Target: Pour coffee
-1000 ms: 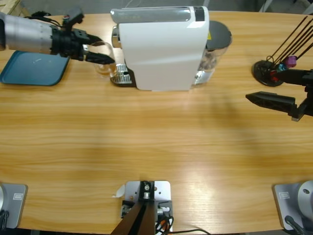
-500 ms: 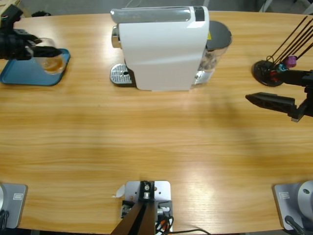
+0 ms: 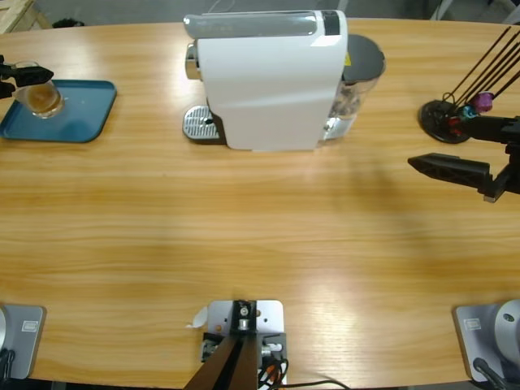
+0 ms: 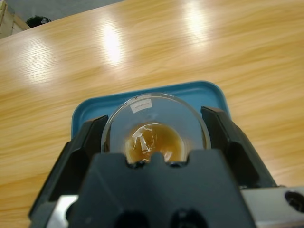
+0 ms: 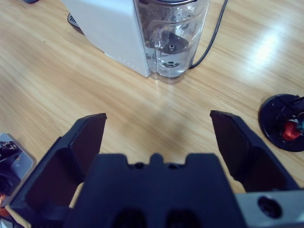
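A clear glass cup (image 4: 142, 105) holds a shallow pool of amber coffee (image 4: 152, 140). My left gripper (image 4: 154, 118) is shut on the cup, one black jaw against each side. The cup is over the blue tray (image 4: 209, 92). In the high view the cup (image 3: 38, 96) is at the far left edge on the tray (image 3: 81, 118), with only the tip of my left gripper (image 3: 24, 77) showing. My right gripper (image 3: 443, 145) hangs open over the table's right side. In its own view my right gripper (image 5: 156, 118) has its jaws wide apart with nothing between them.
A big white coffee machine (image 3: 268, 81) stands at the back middle, its metal drip tray (image 3: 199, 123) on its left and a clear water tank (image 5: 171, 38) on its right. A black capsule stand (image 3: 445, 118) with thin rods sits at the back right.
My left gripper carried the glass cup from the machine's drip tray leftward to the blue tray. The right arm has not moved.
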